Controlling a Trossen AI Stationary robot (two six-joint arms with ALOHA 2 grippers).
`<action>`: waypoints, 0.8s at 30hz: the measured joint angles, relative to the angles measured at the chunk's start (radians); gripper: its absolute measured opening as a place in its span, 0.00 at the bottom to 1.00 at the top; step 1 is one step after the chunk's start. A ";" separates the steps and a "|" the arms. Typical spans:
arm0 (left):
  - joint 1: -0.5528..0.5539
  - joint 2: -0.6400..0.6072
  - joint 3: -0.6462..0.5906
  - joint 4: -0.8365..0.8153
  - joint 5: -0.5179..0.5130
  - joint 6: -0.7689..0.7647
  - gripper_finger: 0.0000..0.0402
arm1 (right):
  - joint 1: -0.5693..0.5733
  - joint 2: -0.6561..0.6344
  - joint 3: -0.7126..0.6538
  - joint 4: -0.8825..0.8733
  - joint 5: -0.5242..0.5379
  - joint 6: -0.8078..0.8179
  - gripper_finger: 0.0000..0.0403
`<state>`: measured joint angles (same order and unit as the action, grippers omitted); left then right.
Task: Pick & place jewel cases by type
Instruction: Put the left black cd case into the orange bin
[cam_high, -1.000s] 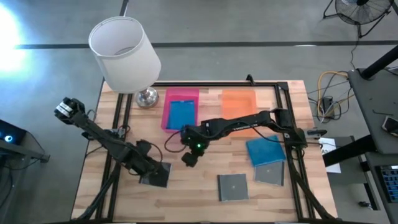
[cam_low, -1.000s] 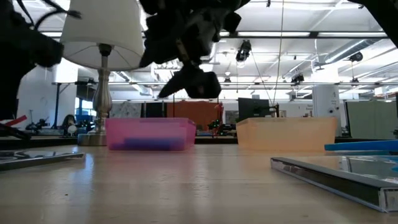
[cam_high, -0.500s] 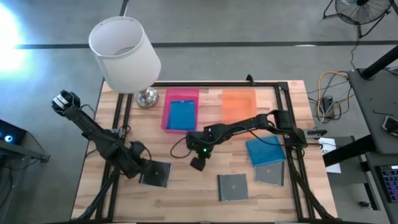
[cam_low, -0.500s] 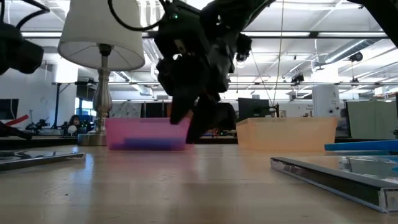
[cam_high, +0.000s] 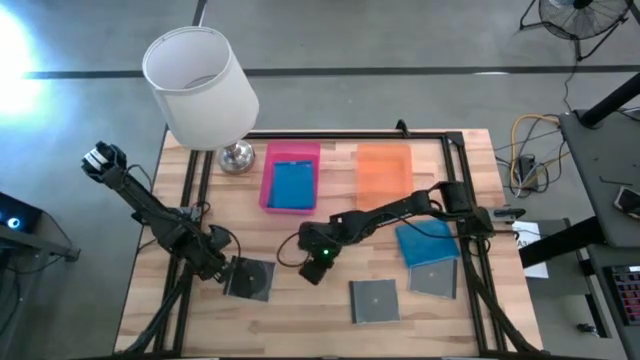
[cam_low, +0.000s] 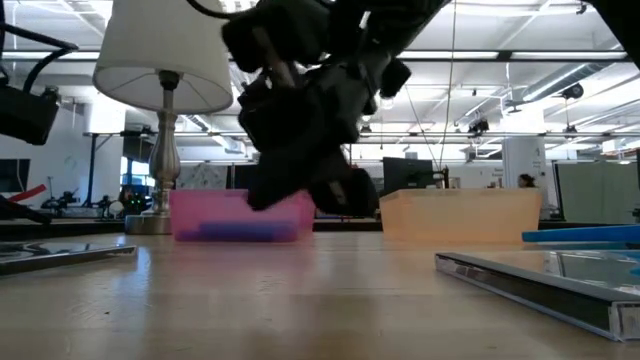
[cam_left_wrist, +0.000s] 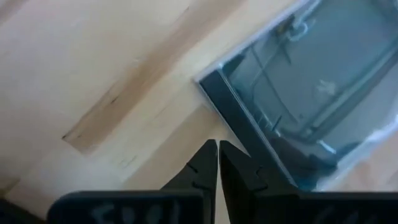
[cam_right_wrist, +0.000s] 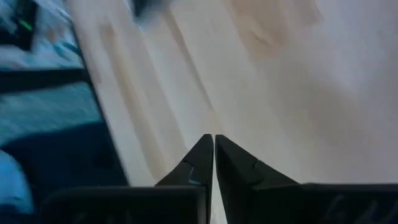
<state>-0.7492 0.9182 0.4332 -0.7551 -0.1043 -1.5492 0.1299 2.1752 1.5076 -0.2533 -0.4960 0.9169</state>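
Note:
A grey jewel case (cam_high: 250, 280) lies flat on the table at the near left. My left gripper (cam_high: 222, 268) stands shut at its left edge. My right gripper (cam_high: 315, 268) hangs shut over bare wood in the middle, with nothing between its fingers (cam_right_wrist: 213, 138). Two more grey jewel cases (cam_high: 374, 300) (cam_high: 435, 278) lie flat near the front. A blue jewel case (cam_high: 427, 242) lies on the right. Another blue jewel case (cam_high: 292, 185) lies inside the pink tray (cam_high: 268, 165). My left gripper (cam_left_wrist: 217, 144) has its shut fingertips right beside the grey jewel case's dark edge (cam_left_wrist: 239, 124), close to a corner. Nothing is between the fingers. I cannot tell whether a finger touches the edge.
A lamp with a white shade (cam_high: 200, 85) stands on its metal base (cam_high: 237, 155) at the far left corner. An orange tray (cam_high: 384, 170) sits next to the pink one at the back. A black frame (cam_high: 465, 200) runs along the table's sides.
My left gripper has drawn back from above the grey jewel case toward the table's left edge, and the case has stayed where it lay. My right gripper has gone toward the near edge and come down closer to the table.

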 joint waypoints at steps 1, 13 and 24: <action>-0.006 -0.006 0.000 0.001 0.007 0.010 0.00 | -0.001 0.010 -0.001 0.030 -0.003 0.031 0.03; -0.119 -0.001 -0.098 0.186 0.063 -0.033 0.00 | 0.002 0.182 0.182 0.089 0.001 0.062 0.03; -0.136 0.018 -0.226 0.446 -0.057 -0.099 0.00 | -0.004 0.205 0.279 -0.039 0.126 -0.104 0.03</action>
<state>-0.8850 0.9359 0.2071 -0.3091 -0.1615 -1.6480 0.1261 2.3800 1.7868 -0.2920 -0.3696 0.8132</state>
